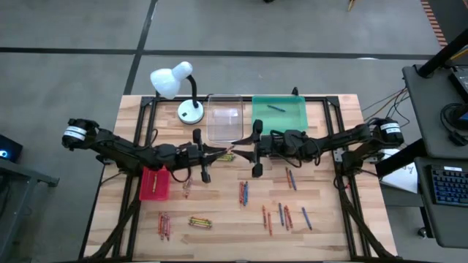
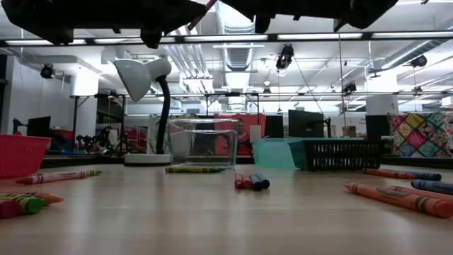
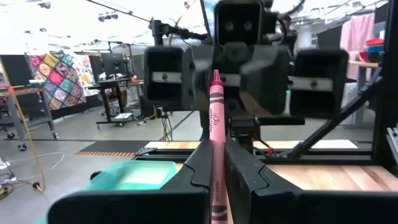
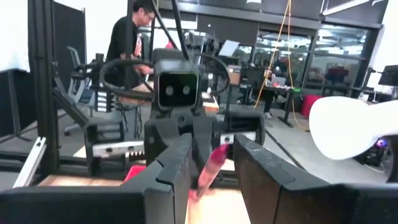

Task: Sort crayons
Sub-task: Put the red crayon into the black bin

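Crayons lie scattered on the table's near half, while one red crayon is clamped in the left gripper, meeting the right gripper, fingers apart, at its 3 o'clock

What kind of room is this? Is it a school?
More likely a robot lab or workshop than a school. Beyond the wooden table you can see desks with monitors, bare pipes and strip lights on the ceiling, and a person working at the back.
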Available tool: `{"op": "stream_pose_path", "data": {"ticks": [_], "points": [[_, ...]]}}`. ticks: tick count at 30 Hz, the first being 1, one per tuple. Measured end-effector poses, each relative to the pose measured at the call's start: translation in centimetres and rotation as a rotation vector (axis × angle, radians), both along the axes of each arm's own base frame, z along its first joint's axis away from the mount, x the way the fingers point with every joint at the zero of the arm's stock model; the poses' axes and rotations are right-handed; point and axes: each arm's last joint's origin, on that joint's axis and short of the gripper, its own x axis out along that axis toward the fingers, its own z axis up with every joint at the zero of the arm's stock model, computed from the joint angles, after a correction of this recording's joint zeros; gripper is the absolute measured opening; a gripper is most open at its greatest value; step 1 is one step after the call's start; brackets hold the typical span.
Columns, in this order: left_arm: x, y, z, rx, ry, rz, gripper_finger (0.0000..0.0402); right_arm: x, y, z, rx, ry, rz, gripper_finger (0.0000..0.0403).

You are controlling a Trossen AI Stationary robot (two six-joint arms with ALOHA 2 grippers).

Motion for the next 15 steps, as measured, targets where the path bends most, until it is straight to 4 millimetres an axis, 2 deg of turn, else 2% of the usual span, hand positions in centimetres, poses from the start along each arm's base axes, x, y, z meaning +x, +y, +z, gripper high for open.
{"op": "stream_pose_path", "data": {"ticks": [9,15], "points": [[-0.1,0.0,0.1,0.002,-0.015,0.006,0.0000,3.1,-0.1,-0.9,-0.011,0.025,-0.004,0.0106],[-0.2,0.1,-0.2,0.013,-0.004,0.011,0.0000,3.4,0.0,-1.0,-0.028,0.027,-0.006,0.0065]]}}
